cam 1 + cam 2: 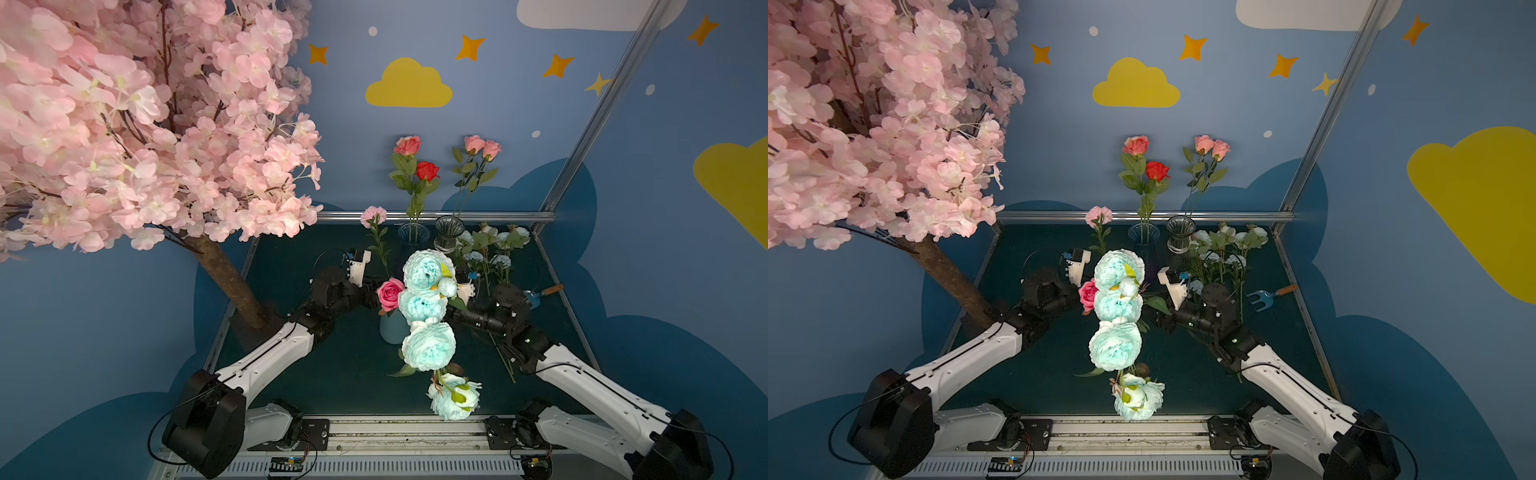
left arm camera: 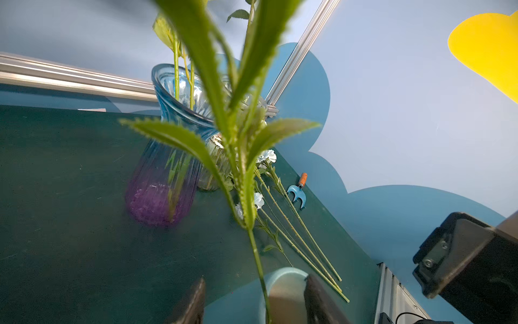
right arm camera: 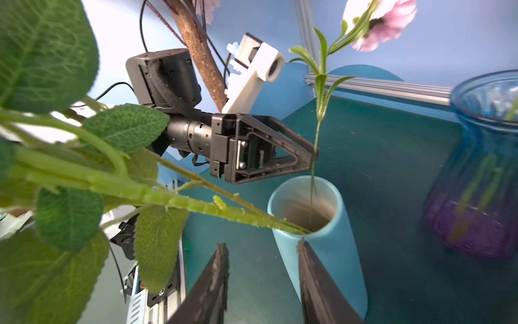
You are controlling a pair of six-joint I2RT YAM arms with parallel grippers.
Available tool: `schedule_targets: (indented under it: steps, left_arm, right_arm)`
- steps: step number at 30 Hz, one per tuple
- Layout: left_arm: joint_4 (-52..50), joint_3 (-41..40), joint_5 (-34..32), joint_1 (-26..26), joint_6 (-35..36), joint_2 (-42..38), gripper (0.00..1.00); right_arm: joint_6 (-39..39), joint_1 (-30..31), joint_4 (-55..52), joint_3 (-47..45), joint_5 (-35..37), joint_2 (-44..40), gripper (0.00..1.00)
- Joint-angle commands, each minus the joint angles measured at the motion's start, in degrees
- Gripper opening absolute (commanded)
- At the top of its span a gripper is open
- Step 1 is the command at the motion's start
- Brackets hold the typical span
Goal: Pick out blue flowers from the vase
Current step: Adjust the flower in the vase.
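Note:
A light blue cylinder vase (image 1: 390,332) (image 3: 330,252) stands mid-table. It holds the blue flowers (image 1: 428,347) (image 1: 1115,345), whose big aqua heads lean toward the front. A pink rose (image 1: 390,293) and a pink carnation (image 1: 373,216) are in the same vase. The blue flowers' thick green stalks (image 3: 196,204) slant out over the rim. My right gripper (image 3: 262,246) is open just below those stalks, one finger against the vase's side. My left gripper (image 2: 255,283) is open around the carnation's thin stem (image 2: 259,263) above the vase mouth. In both top views flower heads hide the tips of my left gripper.
Small blue flowers (image 1: 490,249) lie on the mat at the back right, near a blue hand fork (image 1: 540,295). A blue-purple glass vase (image 1: 413,235) and a clear glass vase (image 1: 449,232) with roses stand at the back. A blossom tree trunk (image 1: 232,278) rises at the left.

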Motion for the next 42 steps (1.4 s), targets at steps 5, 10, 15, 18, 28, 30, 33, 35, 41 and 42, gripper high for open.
schedule_targets:
  steps: [5, 10, 15, 18, 28, 30, 33, 35, 41, 42]
  left_arm:
    - [2.35, -1.05, 0.48, 0.24, -0.34, -0.7, 0.57]
    - [2.99, -1.21, 0.91, 0.2, -0.75, -0.42, 0.57]
    - [3.37, -1.57, 0.98, 0.24, -0.89, -0.51, 0.57]
    - [3.43, -1.72, 1.0, 0.2, -0.8, -0.64, 0.57]
    - [3.92, -2.26, 1.14, 0.28, -0.57, -0.73, 0.57]
    - [3.87, -2.45, 0.98, 0.21, -0.41, -0.95, 0.57]
    - [3.67, -2.71, 0.81, 0.33, -0.21, -1.29, 0.57]
    - [3.66, -2.81, 0.84, 0.31, 0.05, -1.47, 0.57]
    - [3.45, -3.34, 0.49, 0.47, 0.24, -2.46, 0.57]
    - [3.4, -3.41, 0.45, 0.54, 0.21, -2.67, 0.57]
  right_arm:
    - [0.22, 2.13, 5.43, 1.8, -0.87, 2.31, 0.42]
    - [0.24, 3.02, 6.56, 3.1, 0.26, 3.43, 0.43]
    - [0.97, 3.29, 8.82, 4.85, 1.25, 6.48, 0.42]
    - [1.48, 3.38, 10.11, 5.67, 2.29, 7.79, 0.34]
    - [0.62, 3.64, 8.41, 8.8, 4.67, 9.09, 0.0]
    - [0.27, 3.6, 7.57, 9.54, 5.2, 8.99, 0.0]
    - [-0.52, 3.64, 5.9, 11.2, 6.0, 8.86, 0.0]
    - [-1.3, 3.63, 4.24, 12.85, 6.46, 8.95, 0.0]
    - [-3.34, 3.64, -2.46, 16.19, 6.68, 9.22, 0.0]
    - [-3.76, 3.64, -3.69, 15.79, 7.15, 9.02, 0.02]
